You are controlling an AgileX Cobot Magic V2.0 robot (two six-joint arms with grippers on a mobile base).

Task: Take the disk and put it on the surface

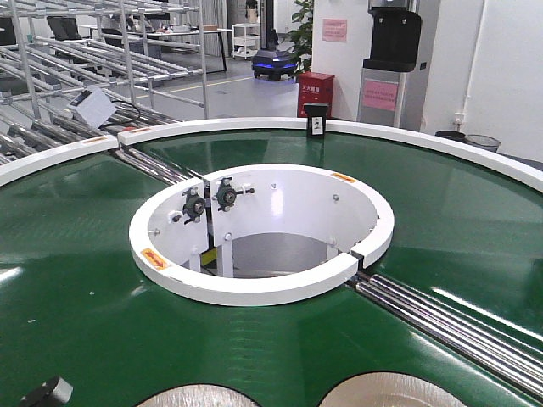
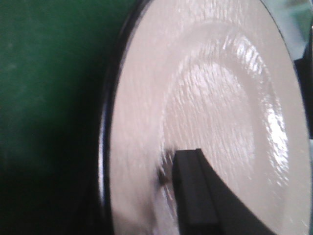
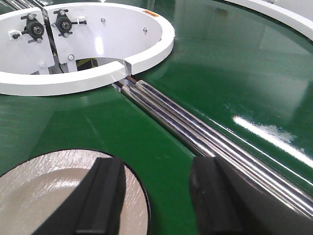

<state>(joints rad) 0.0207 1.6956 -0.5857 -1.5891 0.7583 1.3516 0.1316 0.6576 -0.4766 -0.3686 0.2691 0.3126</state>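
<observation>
Now, left pincer [image 2: 190,169]: only one black finger [image 2: 198,205] shows, lying across the face of a large round glossy beige disk with a thin black rim [image 2: 210,98]. Its partner is out of view, so the opening cannot be told, nor whether the finger touches the glaze.
Right pincer [image 3: 157,169]: two black fingers [image 3: 100,196] are spread wide with nothing gripped. One overlaps the rim of a like disk [image 3: 44,196]; the other hangs over bare belt beside the rollers.
Disk position: on the green ring-shaped conveyor belt [image 1: 76,254], at the near edge of the front view.
Disk count: two, left disk [image 1: 197,397] and right disk [image 1: 382,392], side by side and apart, each cut off by the lower edge.
Belt borders: one white inner ring [image 1: 254,288], split by a gap on its right side, and one white outer curb [image 1: 407,136].
Rollers: two sets of bright steel rollers. One set [image 1: 458,326] runs from the ring's gap toward the lower right; the other [image 1: 161,165] lies at upper left.
Bearings: two black bearing blocks [image 1: 226,195] sit on the ring's inner wall.
Room: metal pipe racks [image 1: 85,59], one red cabinet [image 1: 316,93], one blue-lit wheeled robot [image 1: 273,64], one grey dispenser machine [image 1: 390,68], one potted plant [image 1: 301,30] and two dark bins [image 1: 450,136].
</observation>
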